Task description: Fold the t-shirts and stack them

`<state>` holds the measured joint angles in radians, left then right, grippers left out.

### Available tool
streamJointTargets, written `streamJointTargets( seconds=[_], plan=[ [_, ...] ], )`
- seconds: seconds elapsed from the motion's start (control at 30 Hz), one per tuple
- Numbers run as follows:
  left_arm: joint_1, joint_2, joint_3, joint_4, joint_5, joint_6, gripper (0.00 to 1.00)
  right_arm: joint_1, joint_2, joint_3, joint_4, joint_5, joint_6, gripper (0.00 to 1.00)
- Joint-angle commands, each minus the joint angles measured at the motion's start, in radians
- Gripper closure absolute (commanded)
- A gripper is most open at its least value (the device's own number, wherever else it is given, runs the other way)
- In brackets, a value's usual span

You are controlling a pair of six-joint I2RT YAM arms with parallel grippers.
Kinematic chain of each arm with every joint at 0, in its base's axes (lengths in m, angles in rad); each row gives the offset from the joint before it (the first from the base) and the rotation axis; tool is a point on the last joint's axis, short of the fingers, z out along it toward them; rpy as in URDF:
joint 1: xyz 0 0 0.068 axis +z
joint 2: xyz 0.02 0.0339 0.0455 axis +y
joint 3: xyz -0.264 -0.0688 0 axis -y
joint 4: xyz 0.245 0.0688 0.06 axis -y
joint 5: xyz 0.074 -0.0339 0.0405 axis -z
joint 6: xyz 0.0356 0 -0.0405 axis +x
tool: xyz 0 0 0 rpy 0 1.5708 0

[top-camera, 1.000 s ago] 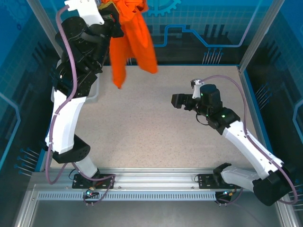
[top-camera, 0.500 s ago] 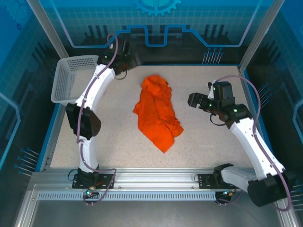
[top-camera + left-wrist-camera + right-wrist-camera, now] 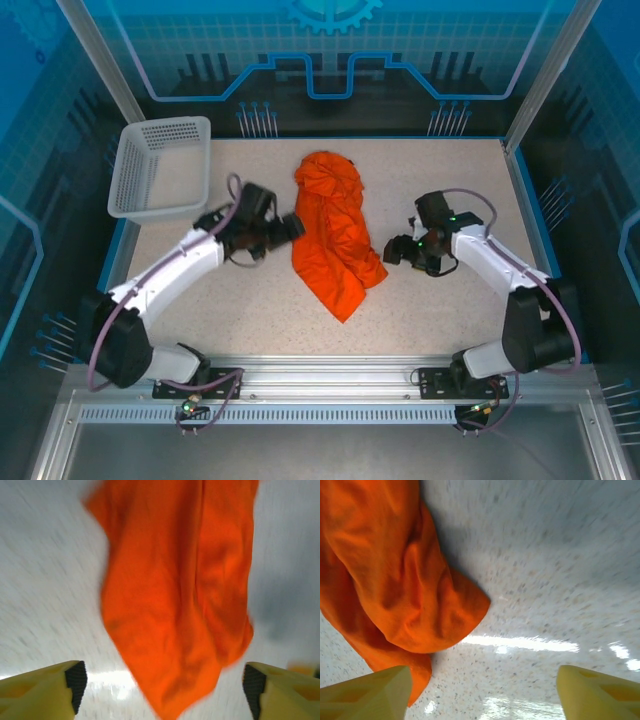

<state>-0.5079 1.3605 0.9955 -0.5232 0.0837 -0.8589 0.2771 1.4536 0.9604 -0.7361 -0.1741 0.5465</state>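
Lying far-to-near on the desk (image 3: 450, 300), the crumpled bright orange fabric t-shirt (image 3: 333, 235) sits between left hand (image 3: 294, 227) and right hand (image 3: 390, 251), both spread, empty.

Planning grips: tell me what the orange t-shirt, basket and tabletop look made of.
The t-shirt: soft matte fabric, seemingly; crumpled into loose folds.
The basket: white plastic, probably; stiff perforated walls.
The tabletop: hard speckled laminate or stone, uncertain; slightly glossy, catching glare.
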Motion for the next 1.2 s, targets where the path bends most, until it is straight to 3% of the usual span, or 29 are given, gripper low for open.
streamJointTargets(
  seconds=[0.0, 0.23, 0.37, 0.43, 0.7, 0.93, 1.0, 1.07, 1.17],
  plan=[
    [-0.08, -0.001, -0.197, 0.197, 0.19, -0.216, 0.21, 0.043, 0.028, -0.034, 0.042, -0.064, 0.029, 0.29],
    [-0.287, 0.089, -0.367, 0.575, 0.204, -0.438, 0.23, 0.071, 0.065, -0.124, 0.169, -0.108, 0.113, 0.33],
    [-0.322, 0.218, -0.394, 0.786, 0.223, -0.511, 0.23, 0.077, 0.107, -0.121, 0.205, -0.136, 0.1, 0.35],
    [-0.326, 0.269, -0.384, 0.85, 0.233, -0.522, 0.31, 0.08, 0.118, -0.124, 0.227, -0.152, 0.095, 0.36],
    [-0.351, 0.358, -0.276, 0.639, 0.118, -0.441, 0.5, 0.087, 0.157, -0.124, 0.277, -0.172, 0.089, 0.42],
    [-0.355, 0.407, -0.149, 0.495, 0.026, -0.341, 0.61, 0.088, 0.18, -0.123, 0.311, -0.169, 0.093, 0.62],
    [-0.357, 0.424, -0.119, 0.463, -0.004, -0.311, 0.68, 0.088, 0.18, -0.12, 0.308, -0.154, 0.09, 0.73],
    [-0.364, 0.432, -0.081, 0.394, -0.09, -0.267, 0.82, 0.087, 0.18, -0.115, 0.303, -0.142, 0.09, 0.8],
    [-0.366, 0.449, -0.032, 0.315, -0.186, -0.213, 0.94, 0.088, 0.174, -0.111, 0.293, -0.14, 0.093, 0.85]
  ],
)
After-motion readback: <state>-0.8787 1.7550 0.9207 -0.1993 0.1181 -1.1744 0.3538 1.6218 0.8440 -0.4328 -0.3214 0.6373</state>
